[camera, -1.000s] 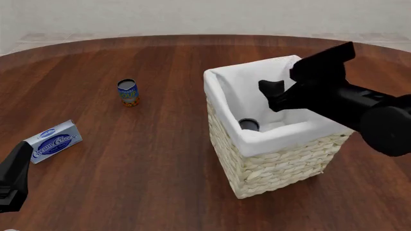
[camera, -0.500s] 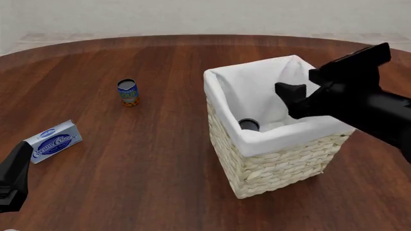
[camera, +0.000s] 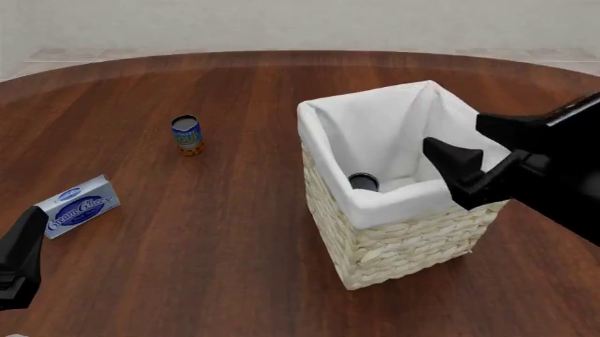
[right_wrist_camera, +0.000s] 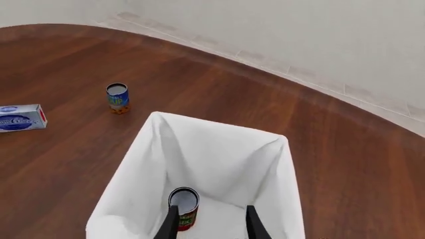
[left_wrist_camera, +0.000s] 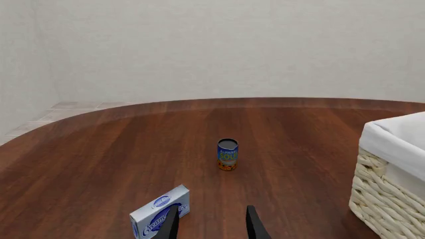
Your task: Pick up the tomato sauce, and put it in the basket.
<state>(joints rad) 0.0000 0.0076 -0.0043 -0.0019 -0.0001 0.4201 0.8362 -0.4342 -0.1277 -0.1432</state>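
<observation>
The tomato sauce (camera: pixel 364 182), a small red can with a grey top, stands upright inside the basket (camera: pixel 412 232) on its white lining. In the right wrist view, the can (right_wrist_camera: pixel 184 209) sits at the bottom of the basket (right_wrist_camera: pixel 126 199). My right gripper (camera: pixel 452 170) is open and empty, by the basket's right rim, apart from the can; its fingers (right_wrist_camera: pixel 252 224) show spread. My left gripper (camera: pixel 21 258) is low at the front left, far from the basket, and its fingers (left_wrist_camera: pixel 171 225) stand apart with nothing between them.
A blue can with orange at its base (camera: pixel 187 135) stands upright left of the basket, and it also shows in the left wrist view (left_wrist_camera: pixel 227 154). A blue and white cream cheese box (camera: pixel 79 206) lies near my left gripper. The round wooden table (camera: pixel 216 281) curves away at the back.
My right gripper has drawn back to the right and toward the near side, from over the basket's opening to its right rim. The can stays in the basket. The left arm has not moved.
</observation>
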